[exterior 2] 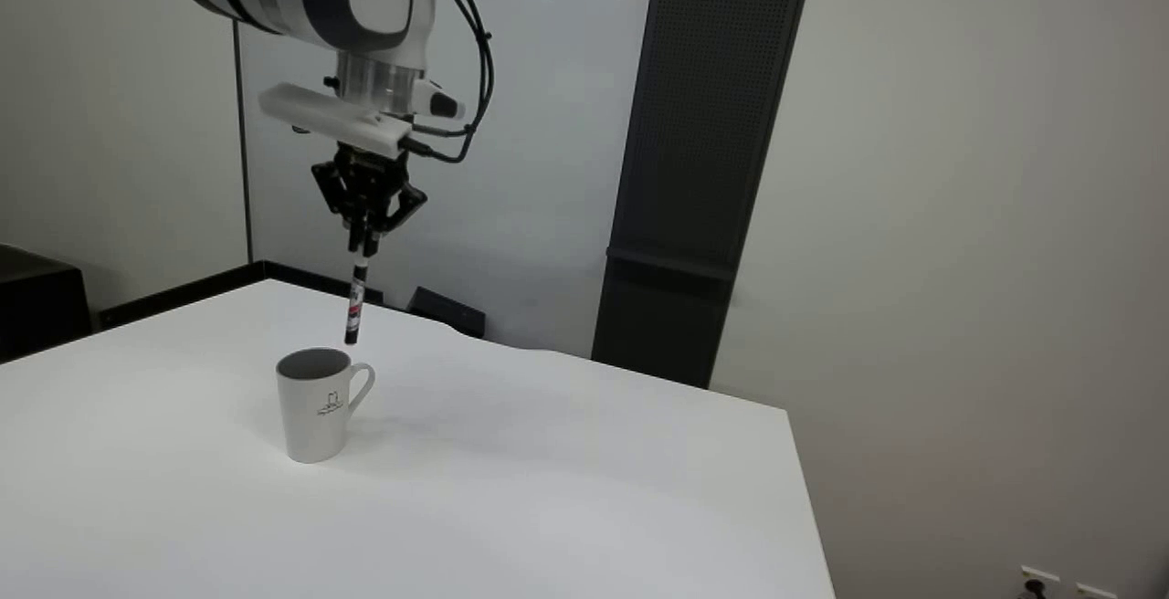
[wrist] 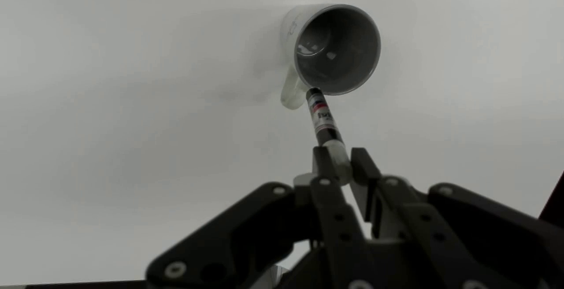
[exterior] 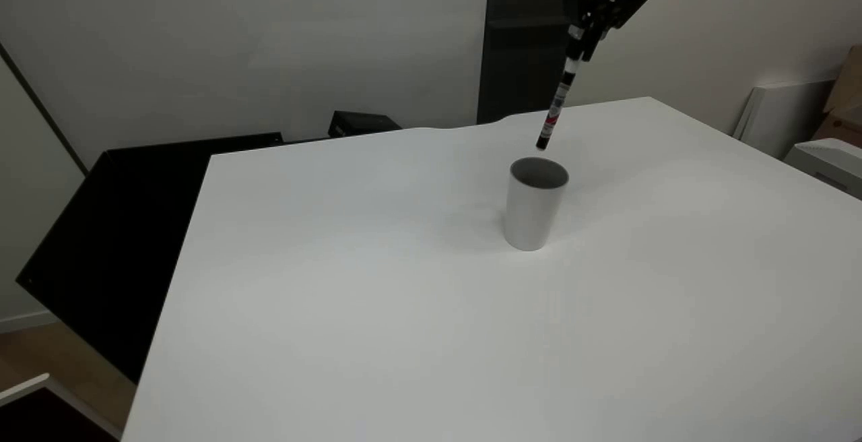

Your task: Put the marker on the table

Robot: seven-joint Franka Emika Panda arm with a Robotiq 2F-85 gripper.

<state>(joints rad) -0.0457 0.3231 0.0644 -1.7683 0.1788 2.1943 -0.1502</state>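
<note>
Marker (exterior: pixel 556 105) pinched by its upper end in hand (exterior: pixel 580 56).
Both exterior views: tilted, below hand, off surface (exterior: pixel 377 280); mug (exterior: pixel 532 216) lower, apart. Wrist view: fingertips (wrist: pixel 365 168) flank pale end; probably light, stiff, smooth, apt to pivot; mid-barrel hold likely steadier.

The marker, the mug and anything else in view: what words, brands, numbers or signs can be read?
None can be read with certainty.
Marker: printing on its side, too small and blurred.
Mug: a small dark design; any lettering in it is too small.
</note>
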